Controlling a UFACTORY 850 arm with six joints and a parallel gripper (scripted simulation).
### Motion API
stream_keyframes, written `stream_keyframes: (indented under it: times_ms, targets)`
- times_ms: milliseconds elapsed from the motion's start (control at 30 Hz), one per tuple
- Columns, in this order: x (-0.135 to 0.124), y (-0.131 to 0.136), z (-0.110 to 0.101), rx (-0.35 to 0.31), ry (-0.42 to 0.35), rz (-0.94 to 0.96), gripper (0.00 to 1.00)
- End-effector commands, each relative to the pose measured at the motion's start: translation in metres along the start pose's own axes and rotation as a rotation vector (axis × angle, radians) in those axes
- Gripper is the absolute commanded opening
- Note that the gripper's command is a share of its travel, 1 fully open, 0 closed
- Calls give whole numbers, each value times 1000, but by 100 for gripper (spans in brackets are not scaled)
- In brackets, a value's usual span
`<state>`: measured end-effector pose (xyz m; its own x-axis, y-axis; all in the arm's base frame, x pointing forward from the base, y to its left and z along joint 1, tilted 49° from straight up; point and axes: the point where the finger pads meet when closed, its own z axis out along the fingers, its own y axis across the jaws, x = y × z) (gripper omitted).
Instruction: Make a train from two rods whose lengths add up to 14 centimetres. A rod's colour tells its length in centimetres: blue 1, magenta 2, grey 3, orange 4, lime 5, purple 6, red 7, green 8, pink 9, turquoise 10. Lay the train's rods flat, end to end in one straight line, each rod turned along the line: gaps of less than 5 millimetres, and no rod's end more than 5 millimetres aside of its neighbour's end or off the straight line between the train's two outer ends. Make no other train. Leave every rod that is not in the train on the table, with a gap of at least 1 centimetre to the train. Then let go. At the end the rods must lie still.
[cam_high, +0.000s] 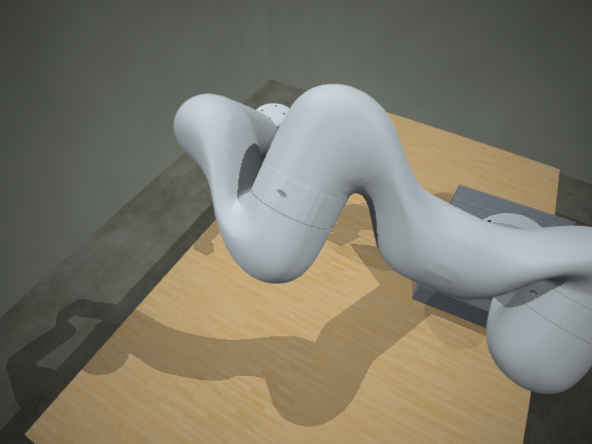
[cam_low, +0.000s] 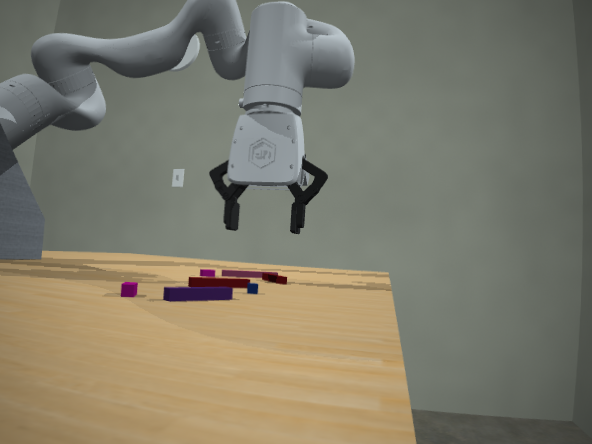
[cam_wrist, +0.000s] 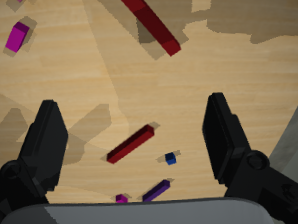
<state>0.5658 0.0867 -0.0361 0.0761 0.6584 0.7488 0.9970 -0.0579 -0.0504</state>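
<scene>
Overhead, the pincer (cam_low: 263, 221) hangs fully open and holds nothing — well above the rods on the tabletop (cam_low: 200, 360). One red rod (cam_wrist: 131, 143) lies below, between its fingers; the other red rod (cam_wrist: 144, 12) lies farther out, well apart. A blue rod (cam_wrist: 170, 157) sits just beside the near red rod, a purple rod (cam_wrist: 157, 189) close by.

A thick white arm (cam_high: 345, 200) snakes across the middle of the frame, from a rounded joint at the lower right edge up to a bend at upper centre. Beneath it lies a pale wooden table top (cam_high: 210, 300), crossed by the arm's broad shadow. A grey base plate (cam_high: 452, 300) sits at the right, partly hidden. Dark floor (cam_high: 100, 250) borders the table on the left.
</scene>
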Motion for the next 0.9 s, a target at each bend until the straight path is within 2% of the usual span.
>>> stream_keyframes:
  times_ms: [0,233,367,533,600,633,867]
  targets:
    - [0,1,-1,-2,0,0,100]
    - [-2,1,-1,-2,0,12,100]
    - [-27,0,-3,-2,-1,188,100]
    - [-47,-2,-5,-2,-2,324,100]
    - [-47,-2,-5,-2,-2,324,100]
    - [-59,-3,-6,-2,-1,411,100]
    - [-87,-8,-8,-2,-1,605,100]
